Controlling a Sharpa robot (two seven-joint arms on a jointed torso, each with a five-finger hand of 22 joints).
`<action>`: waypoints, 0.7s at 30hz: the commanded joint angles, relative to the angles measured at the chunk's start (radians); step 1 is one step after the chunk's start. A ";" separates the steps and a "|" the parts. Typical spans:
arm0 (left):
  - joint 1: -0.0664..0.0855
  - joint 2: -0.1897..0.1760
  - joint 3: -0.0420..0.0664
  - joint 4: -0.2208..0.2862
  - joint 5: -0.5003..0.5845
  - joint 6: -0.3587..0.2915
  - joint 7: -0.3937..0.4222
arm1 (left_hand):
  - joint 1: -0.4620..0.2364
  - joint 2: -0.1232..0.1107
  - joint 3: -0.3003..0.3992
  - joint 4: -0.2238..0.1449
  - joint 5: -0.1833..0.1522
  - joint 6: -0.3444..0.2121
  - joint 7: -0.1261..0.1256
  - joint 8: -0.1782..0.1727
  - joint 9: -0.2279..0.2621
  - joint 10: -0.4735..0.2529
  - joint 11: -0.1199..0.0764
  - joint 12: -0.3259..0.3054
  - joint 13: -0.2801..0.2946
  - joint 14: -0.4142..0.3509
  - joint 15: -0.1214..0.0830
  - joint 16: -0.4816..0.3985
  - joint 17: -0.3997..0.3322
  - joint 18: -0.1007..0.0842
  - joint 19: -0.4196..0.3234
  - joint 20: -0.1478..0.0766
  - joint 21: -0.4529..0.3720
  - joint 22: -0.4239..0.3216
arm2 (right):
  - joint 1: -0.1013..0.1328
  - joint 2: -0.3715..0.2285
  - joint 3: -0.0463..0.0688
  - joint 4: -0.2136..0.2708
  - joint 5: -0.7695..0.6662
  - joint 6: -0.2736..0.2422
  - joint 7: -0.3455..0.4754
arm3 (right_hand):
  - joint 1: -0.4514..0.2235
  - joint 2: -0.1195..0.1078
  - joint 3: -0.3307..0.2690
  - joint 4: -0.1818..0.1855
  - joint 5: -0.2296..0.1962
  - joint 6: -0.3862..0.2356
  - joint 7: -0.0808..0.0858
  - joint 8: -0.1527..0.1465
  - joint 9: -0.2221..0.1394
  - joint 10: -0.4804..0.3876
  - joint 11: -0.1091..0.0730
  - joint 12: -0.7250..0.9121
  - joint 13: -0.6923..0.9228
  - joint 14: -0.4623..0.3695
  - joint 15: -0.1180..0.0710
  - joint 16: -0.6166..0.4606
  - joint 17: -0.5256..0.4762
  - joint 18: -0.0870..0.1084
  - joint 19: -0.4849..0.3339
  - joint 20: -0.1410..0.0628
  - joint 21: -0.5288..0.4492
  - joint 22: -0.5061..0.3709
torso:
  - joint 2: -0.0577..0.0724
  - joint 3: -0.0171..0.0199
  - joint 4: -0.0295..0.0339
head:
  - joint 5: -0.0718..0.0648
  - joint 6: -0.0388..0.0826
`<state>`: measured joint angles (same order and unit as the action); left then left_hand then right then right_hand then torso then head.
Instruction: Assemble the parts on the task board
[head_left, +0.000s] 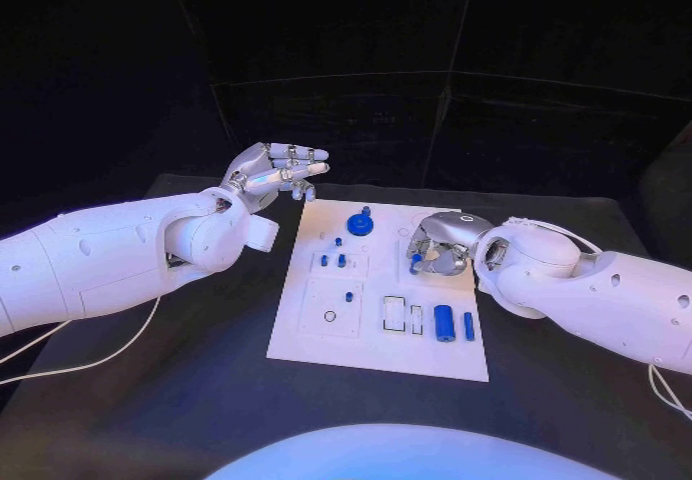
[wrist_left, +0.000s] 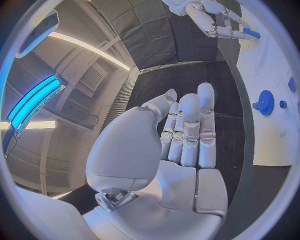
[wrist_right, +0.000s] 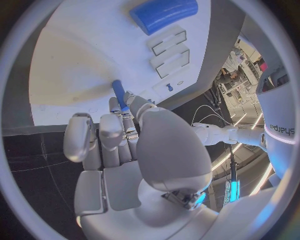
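Note:
The white task board (head_left: 325, 335) lies in the middle of the black table. My right hand (head_left: 437, 247) hovers over the board's right side and pinches a thin blue peg (head_left: 415, 262) (wrist_right: 119, 94) between thumb and finger, tip toward the board (wrist_right: 94, 45). On the board stand a blue gear (head_left: 361, 224) (wrist_left: 265, 102) and small blue pegs (head_left: 333, 260); a blue cylinder (head_left: 444, 324) (wrist_right: 164, 12) and a slim blue bar (head_left: 469, 326) lie near empty rectangular slots (head_left: 394, 311). My left hand (head_left: 271, 171) (wrist_left: 187, 127) is raised off the board's far left corner, fingers together, holding nothing.
Black table (head_left: 173, 390) surrounds the board, with free room in front and on both sides. A white cable (head_left: 87, 355) trails from the left arm across the table's left side. Dark panels stand behind the table.

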<state>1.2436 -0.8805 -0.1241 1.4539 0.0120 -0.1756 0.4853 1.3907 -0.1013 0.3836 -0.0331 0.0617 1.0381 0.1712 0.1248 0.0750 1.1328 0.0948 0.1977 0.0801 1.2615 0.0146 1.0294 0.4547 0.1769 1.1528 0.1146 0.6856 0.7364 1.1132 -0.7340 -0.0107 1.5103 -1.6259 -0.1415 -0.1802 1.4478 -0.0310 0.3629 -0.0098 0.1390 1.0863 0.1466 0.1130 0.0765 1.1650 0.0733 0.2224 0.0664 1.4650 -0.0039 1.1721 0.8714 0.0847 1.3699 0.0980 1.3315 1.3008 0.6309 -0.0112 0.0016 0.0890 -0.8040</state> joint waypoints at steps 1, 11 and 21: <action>0.001 0.000 0.001 0.001 0.003 0.009 0.004 | -0.004 0.007 -0.007 0.000 0.000 0.002 0.000 0.004 -0.001 -0.003 0.003 0.004 0.001 -0.006 -0.002 -0.004 -0.001 0.006 -0.006 -0.001 -0.004 -0.001 | 0.003 -0.011 0.002 0.017 -0.012 -0.117 -0.004 | 0.019 0.012 0.018 -0.008 -0.004 0.010 0.000 0.004 0.003 0.013 -0.001 -0.005 0.002 0.011 -0.007 0.008 0.005 -0.011 0.009 -0.001 0.011 0.007 | 0.000 0.0005 0.0007 | 0.000 -0.002; 0.001 -0.001 0.001 0.001 0.003 0.009 0.004 | -0.004 0.007 -0.007 0.000 0.000 0.002 0.000 0.004 -0.001 -0.003 0.003 0.004 0.001 -0.006 -0.002 -0.004 -0.001 0.006 -0.006 -0.001 -0.004 -0.001 | 0.004 -0.072 0.003 0.140 0.018 -0.164 -0.008 | 0.015 0.000 0.036 -0.018 -0.006 0.013 0.002 0.002 0.002 0.019 -0.001 -0.013 0.002 0.010 -0.007 0.013 0.008 -0.012 0.010 -0.001 0.016 0.012 | -0.002 -0.0003 -0.0009 | 0.003 0.002; 0.001 0.004 0.001 -0.001 0.003 0.010 0.004 | -0.004 0.007 -0.007 0.000 0.000 0.002 0.000 0.004 -0.001 -0.003 0.003 0.004 0.001 -0.006 -0.002 -0.004 -0.001 0.006 -0.006 -0.001 -0.004 -0.001 | 0.004 -0.011 0.003 0.218 0.053 -0.179 0.035 | 0.012 -0.009 0.043 -0.024 -0.006 0.013 0.003 -0.001 0.001 0.020 0.000 -0.018 0.002 0.009 -0.006 0.016 0.009 -0.013 0.010 -0.001 0.018 0.015 | 0.000 -0.0008 0.0023 | 0.011 0.001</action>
<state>1.2437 -0.8779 -0.1241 1.4527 0.0122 -0.1755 0.4846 1.3907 -0.1013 0.3836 -0.0331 0.0617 1.0381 0.1712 0.1248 0.0752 1.1328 0.0948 0.1977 0.0801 1.2615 0.0146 1.0294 0.4547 0.1768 1.1528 0.1146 0.6856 0.7365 1.1153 -0.7551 -0.0080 1.7251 -1.5942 -0.2946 -0.1747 1.4584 -0.0286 0.4013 -0.0348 0.1297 1.0929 0.1483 0.1147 0.0781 1.1723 0.0802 0.2083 0.0683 1.4649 -0.0038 1.1850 0.8804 0.0850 1.3744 0.0963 1.3429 1.3079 0.6304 -0.0114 0.0018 0.0975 -0.8009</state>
